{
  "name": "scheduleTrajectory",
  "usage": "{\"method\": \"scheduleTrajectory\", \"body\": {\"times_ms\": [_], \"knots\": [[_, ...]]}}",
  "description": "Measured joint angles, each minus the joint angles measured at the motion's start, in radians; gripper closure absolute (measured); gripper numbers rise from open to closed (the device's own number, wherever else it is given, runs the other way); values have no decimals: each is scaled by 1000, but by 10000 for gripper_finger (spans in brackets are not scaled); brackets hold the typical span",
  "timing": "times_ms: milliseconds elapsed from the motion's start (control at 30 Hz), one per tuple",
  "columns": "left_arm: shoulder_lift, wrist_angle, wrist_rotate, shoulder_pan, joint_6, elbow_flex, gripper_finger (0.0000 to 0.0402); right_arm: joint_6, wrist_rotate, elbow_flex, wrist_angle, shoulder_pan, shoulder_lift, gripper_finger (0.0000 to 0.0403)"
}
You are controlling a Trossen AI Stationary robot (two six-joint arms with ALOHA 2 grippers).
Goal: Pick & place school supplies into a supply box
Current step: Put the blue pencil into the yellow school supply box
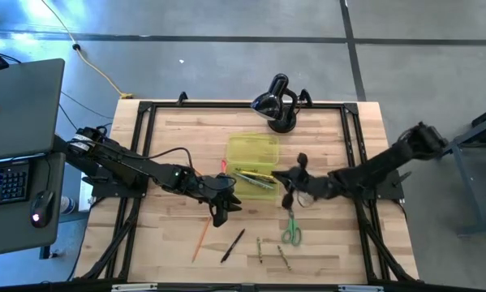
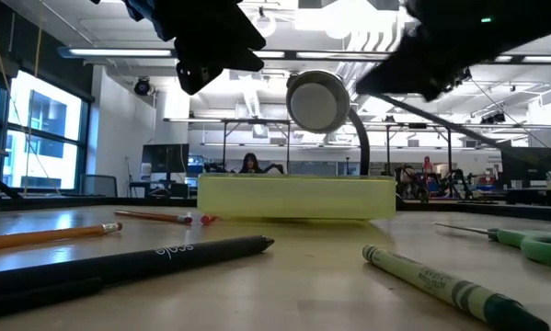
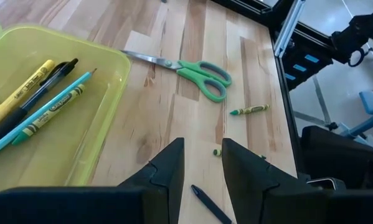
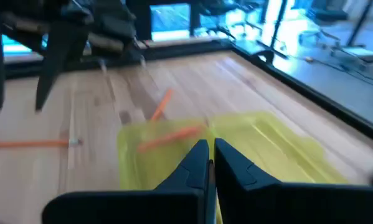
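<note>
left gripper (image 1: 219,212): jaws apart, empty, hovering beside the box
orange pencil (image 1: 200,240), black pen (image 1: 233,245): on the table, unpacked
supply box (image 1: 255,148): mid-table, several pens inside
right gripper (image 1: 288,197): jaws together, holding a thin pen or pencil
scissors (image 1: 290,230): on the table, unpacked

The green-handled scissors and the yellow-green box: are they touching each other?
Apart. In the high view the scissors lie on the table clearly away from the box, with bare wood between them. The left wrist view shows the blade tip stopping just short of the box wall.
</note>
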Motion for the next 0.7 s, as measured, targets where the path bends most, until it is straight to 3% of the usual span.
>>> {"method": "scheduleTrajectory", "body": {"times_ms": [267, 533, 700], "knots": [[0, 1, 48, 0, -4, 0, 261, -102, -251, 22, 296, -222, 117, 402], [0, 0, 92, 0, -5, 0, 261, -104, -391, 232, 223, -310, 271, 402], [0, 0, 137, 0, -5, 0, 261, -77, -393, 304, 176, -333, 421, 402]]}}
